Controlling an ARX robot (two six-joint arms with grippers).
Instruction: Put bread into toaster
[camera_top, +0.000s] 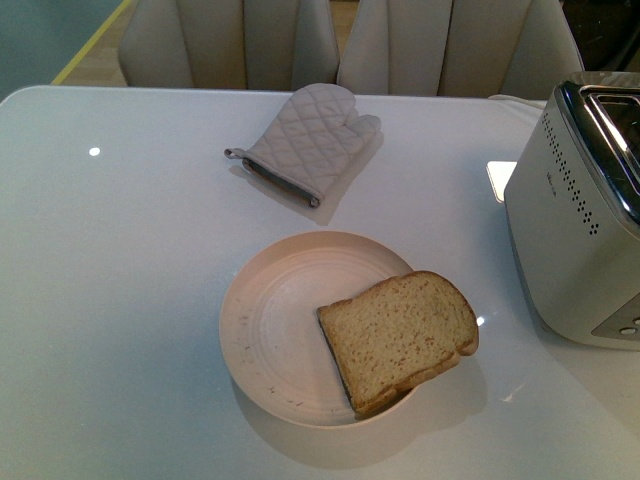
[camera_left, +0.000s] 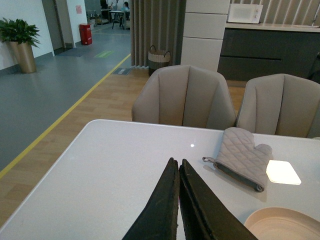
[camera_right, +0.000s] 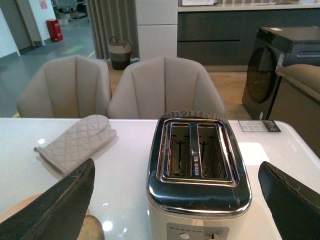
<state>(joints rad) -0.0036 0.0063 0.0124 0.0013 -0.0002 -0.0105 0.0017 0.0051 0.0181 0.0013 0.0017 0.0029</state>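
bread (camera_top: 400, 335) lies flat on the near right side of a round cream plate (camera_top: 262, 330), its rounded top poking out past the rim toward the toaster (camera_top: 570, 215). it is one slice, light tan and finely pored across the face, with a darker brown crust round the edge. i judge it light, soft and easily dented. a hard pinch would crush the crumb, and a grip on one corner alone could let the slice sag or tear. the crust is the firmer part, so the best hold looks to be across the thickness at the overhanging edge, where a finger can slip underneath without scraping the plate. from there it would need to hang upright to go down a slot.

the toaster stands at the right of the table (camera_top: 120, 300), white and boxy with a chrome top. the right wrist view shows no bread in either slot. a quilted oven mitt (camera_top: 312, 142) lies farther off, well apart from the plate.

the left end effector (camera_left: 178, 163) has its fingers pressed together with nothing between them, above the left part of the table. the right end effector (camera_right: 176, 167) is spread wide and holds nothing, and the toaster shows between its two fingers.
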